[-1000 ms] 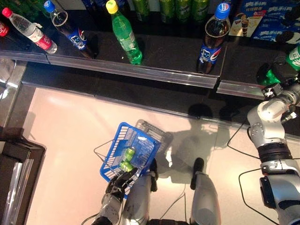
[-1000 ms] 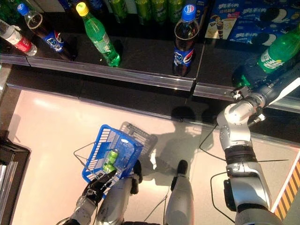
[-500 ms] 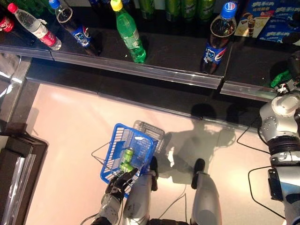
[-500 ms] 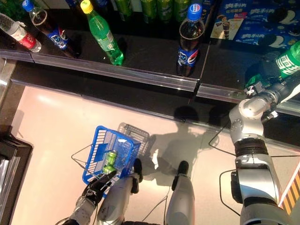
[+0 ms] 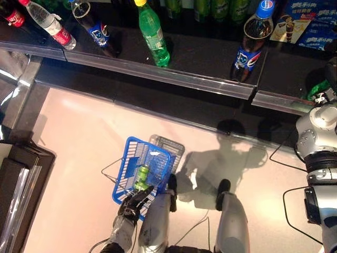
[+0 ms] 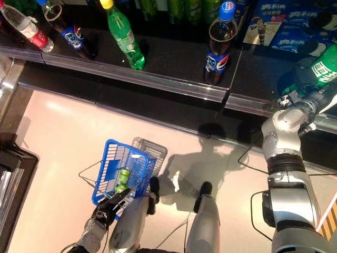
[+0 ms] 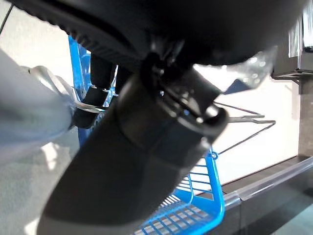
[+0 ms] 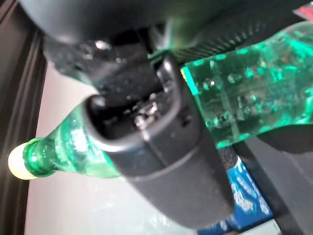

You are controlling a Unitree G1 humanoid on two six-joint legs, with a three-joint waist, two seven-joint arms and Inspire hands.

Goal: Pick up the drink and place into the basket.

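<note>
A: Bottle [image 8: 254, 93] of green drink, clear ribbed plastic with bubbles inside and a pale yellow cap, lies in the right hand [image 8: 156, 137]. The dark fingers [image 8: 166, 147] are curled around its middle; neck and base stick out on either side.

B: And from the head views?

A: The green bottle [image 6: 318, 68] shows at the far right, up at the dark shelf [image 5: 200, 63], with the right hand mostly hidden behind the silver-grey arm. It is well apart from the basket.

B: Where is the basket?

A: The blue plastic basket [image 5: 129, 168], an open lattice with thin wire handles, hangs low over the pale glossy floor [image 5: 73, 147]. The left hand [image 5: 134, 200] is at its near rim, fingers bent around a wire handle, as far as the wrist view shows. Two small green cans [image 5: 142, 176] already lie inside.

B: Anything else on the shelf?

A: Standing bottles: a green soda bottle with a yellow cap [image 5: 152, 31], a dark cola bottle with a blue cap [image 5: 251, 39], another cola bottle [image 5: 95, 29], and a clear water bottle with a red label [image 5: 50, 23]. Blue snack boxes [image 5: 310, 23] sit at the far right.
</note>
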